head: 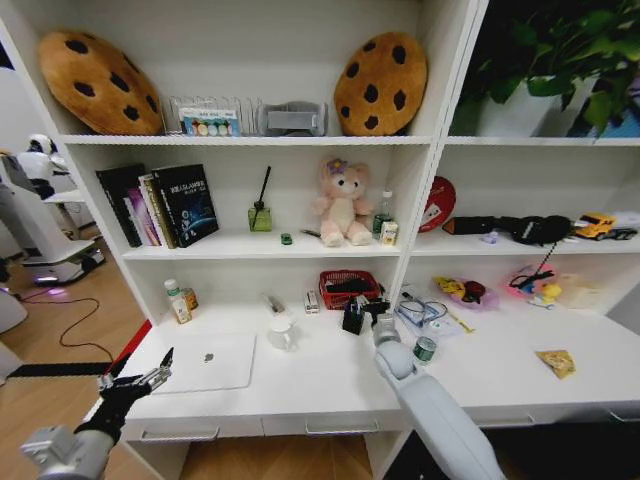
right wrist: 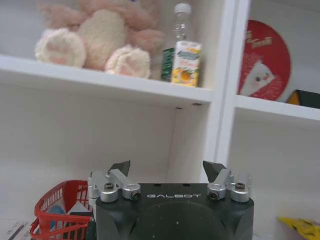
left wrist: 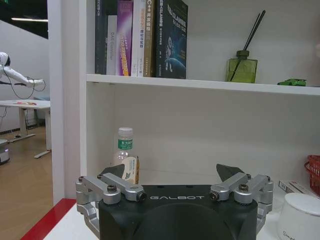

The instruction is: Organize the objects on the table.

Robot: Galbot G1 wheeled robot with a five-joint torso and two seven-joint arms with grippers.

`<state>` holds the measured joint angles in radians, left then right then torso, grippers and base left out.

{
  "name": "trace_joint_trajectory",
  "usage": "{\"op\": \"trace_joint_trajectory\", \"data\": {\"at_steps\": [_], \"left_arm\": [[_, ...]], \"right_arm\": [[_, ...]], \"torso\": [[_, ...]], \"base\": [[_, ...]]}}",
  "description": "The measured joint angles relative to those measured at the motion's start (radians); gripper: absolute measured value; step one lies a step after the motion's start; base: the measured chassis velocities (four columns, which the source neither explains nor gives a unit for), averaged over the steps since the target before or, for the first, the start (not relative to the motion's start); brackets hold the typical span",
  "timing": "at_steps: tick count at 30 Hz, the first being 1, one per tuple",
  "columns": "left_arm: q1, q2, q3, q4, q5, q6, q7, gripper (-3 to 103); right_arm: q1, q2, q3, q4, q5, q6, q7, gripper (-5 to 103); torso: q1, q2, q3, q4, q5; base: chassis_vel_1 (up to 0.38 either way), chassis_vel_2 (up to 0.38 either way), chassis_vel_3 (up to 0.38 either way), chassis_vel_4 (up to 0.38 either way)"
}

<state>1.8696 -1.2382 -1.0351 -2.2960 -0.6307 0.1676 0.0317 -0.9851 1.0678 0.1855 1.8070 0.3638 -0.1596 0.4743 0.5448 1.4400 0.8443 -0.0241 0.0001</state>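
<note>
The silver laptop lies shut on the white table at the front left. My left gripper hovers open and holds nothing at the table's front left corner, just left of the laptop; the left wrist view shows my left gripper facing the shelving. My right gripper is open over the middle of the table, beside the red basket; the right wrist view shows my right gripper with nothing in it. A tan snack packet lies at the right. A tiny green item sits on the shelf.
A white mug stands right of the laptop, and a small bottle stands by my right arm. Two bottles stand at the back left. Books, a diffuser and a pink plush bear fill the shelf above.
</note>
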Motion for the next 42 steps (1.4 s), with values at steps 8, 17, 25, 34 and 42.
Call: {"op": "trace_joint_trajectory", "data": {"at_steps": [8,17,25,34,42], "left_arm": [[0.0,0.0,0.0,0.0,0.0,0.0,0.0,100],[0.0,0.0,0.0,0.0,0.0,0.0,0.0,100],[0.0,0.0,0.0,0.0,0.0,0.0,0.0,100],[0.0,0.0,0.0,0.0,0.0,0.0,0.0,100],[0.0,0.0,0.0,0.0,0.0,0.0,0.0,100]], "right_arm": [[-0.14,-0.135,0.141,0.317,0.23,-0.146,0.141,100],[-0.387,-0.165,0.318,0.473,0.472,-0.245,0.315,100],[-0.462,-0.132,0.394,0.408,0.472,-0.24,0.322,100],[-0.394,-0.093,0.351,0.213,0.392,-0.19,0.214,100],[-0.357,-0.082,0.325,0.107,0.385,-0.176,0.155,100]], "torso": [[0.0,0.0,0.0,0.0007,0.0],[0.0,0.0,0.0,0.0005,0.0001],[0.0,0.0,0.0,0.0007,-0.0001],[0.0,0.0,0.0,0.0008,0.0],[0.0,0.0,0.0,0.0006,-0.0001]], "base": [[0.0,0.0,0.0,0.0],[0.0,0.0,0.0,0.0],[0.0,0.0,0.0,0.0],[0.0,0.0,0.0,0.0],[0.0,0.0,0.0,0.0]]}}
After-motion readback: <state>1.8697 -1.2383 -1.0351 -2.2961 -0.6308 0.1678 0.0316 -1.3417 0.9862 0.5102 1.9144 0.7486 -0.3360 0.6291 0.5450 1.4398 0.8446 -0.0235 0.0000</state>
